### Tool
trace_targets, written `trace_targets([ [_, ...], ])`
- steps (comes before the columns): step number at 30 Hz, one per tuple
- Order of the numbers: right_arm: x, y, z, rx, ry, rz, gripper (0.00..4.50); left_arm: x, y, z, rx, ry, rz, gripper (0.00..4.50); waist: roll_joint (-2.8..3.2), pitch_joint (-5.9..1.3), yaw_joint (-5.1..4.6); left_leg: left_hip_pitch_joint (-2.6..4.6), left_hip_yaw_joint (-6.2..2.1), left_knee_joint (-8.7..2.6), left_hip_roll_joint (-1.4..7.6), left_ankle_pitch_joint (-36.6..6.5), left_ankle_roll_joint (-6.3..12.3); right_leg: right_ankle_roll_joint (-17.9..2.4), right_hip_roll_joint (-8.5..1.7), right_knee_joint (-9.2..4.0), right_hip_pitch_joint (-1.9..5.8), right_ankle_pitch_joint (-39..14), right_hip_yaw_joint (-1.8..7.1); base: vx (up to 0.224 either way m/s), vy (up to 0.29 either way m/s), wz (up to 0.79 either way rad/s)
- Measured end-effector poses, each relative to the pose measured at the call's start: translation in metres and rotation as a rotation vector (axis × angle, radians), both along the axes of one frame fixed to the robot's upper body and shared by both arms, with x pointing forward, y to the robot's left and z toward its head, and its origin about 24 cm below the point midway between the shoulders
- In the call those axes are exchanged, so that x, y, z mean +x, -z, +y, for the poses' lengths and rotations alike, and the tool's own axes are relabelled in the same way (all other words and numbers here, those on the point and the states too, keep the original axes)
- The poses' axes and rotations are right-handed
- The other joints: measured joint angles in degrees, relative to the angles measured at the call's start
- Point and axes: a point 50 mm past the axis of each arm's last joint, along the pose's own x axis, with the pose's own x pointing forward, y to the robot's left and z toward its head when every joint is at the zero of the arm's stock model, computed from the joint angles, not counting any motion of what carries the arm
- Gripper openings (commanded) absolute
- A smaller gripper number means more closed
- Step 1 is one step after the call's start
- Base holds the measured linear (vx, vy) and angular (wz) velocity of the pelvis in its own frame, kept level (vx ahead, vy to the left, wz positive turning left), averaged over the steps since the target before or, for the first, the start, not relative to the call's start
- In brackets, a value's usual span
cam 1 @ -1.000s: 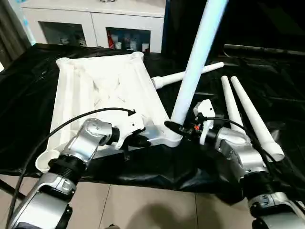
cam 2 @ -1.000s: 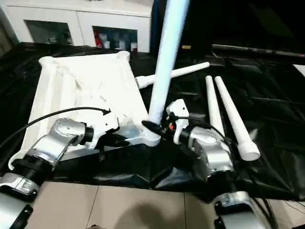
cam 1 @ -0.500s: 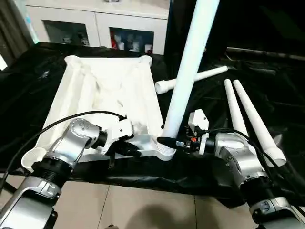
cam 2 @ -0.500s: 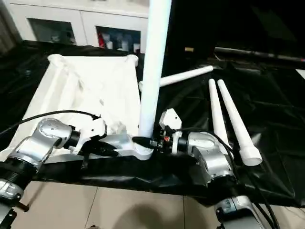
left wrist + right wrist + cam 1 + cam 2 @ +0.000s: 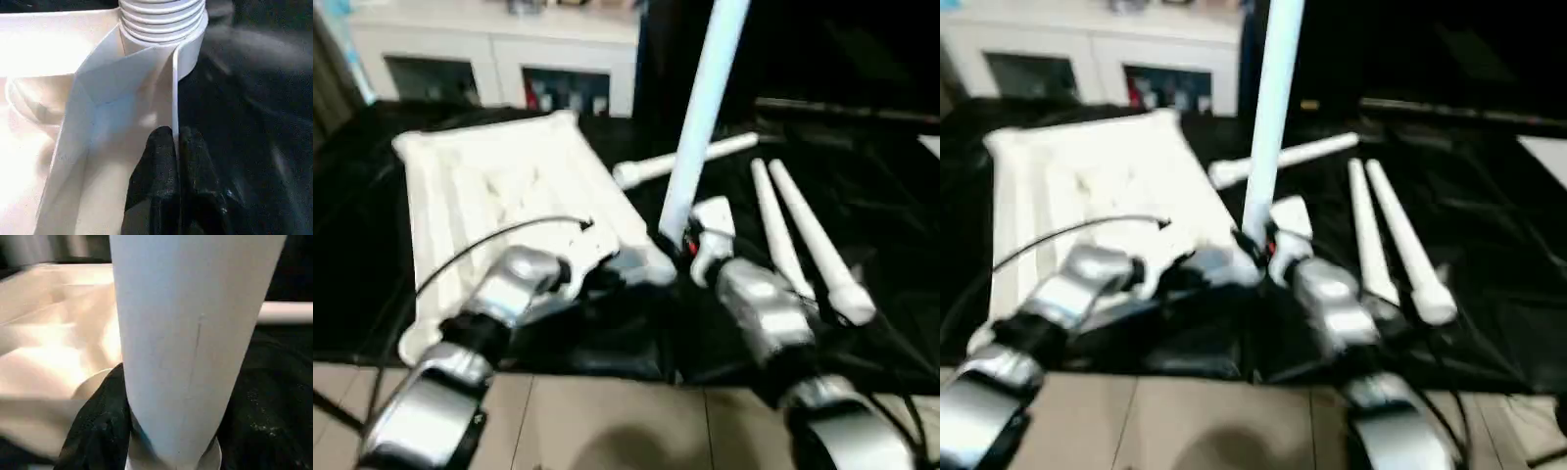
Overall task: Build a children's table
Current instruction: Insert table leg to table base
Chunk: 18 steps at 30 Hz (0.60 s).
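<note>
A: Pinching the thin side wall of the table top (image 5: 98,73), the left gripper (image 5: 174,147) has its two black fingers pressed together on the rim, just short of the corner socket. The right gripper (image 5: 166,431) sits closed around the upright leg (image 5: 700,108), low down near its threaded end.

B: How will it handle?

A: Hollow plastic, I'd judge: light, stiff, smooth enough to slip. The leg is best taken low where it is thickest; the top by its wall or ribs. It lies ribs-up on the black cloth (image 5: 862,186), three loose legs (image 5: 803,235) beside it.

B: Anything unclear?

A: The thread's seating is hidden behind the right wrist, and the leg's upper end is cut off.
</note>
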Motion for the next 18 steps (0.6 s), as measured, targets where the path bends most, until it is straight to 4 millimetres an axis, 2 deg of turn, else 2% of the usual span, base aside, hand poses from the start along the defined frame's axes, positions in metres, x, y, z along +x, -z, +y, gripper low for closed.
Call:
trace_targets([
  [6,0.013,-0.007,0.012,-0.012,0.251,0.039,1.89,0.006,-0.001,-0.023,-0.004,-0.114,-0.014,0.0,-0.01,-0.09,-0.05,-0.15,0.01,-0.04,-0.04,0.0,0.0,-0.32,0.0,-0.42,-0.12,0.26,0.01,0.0,0.0,0.0],
  [18,0.019,-0.013,0.018,-0.028,0.273,0.016,1.89,0.008,-0.005,-0.024,-0.008,-0.137,-0.026,0.0,-0.13,-0.18,0.2,-0.05,0.1,-0.74,-0.05,0.03,-0.07,-0.42,0.03,-0.48,-0.33,0.97,0.0,0.0,0.0,0.0],
])
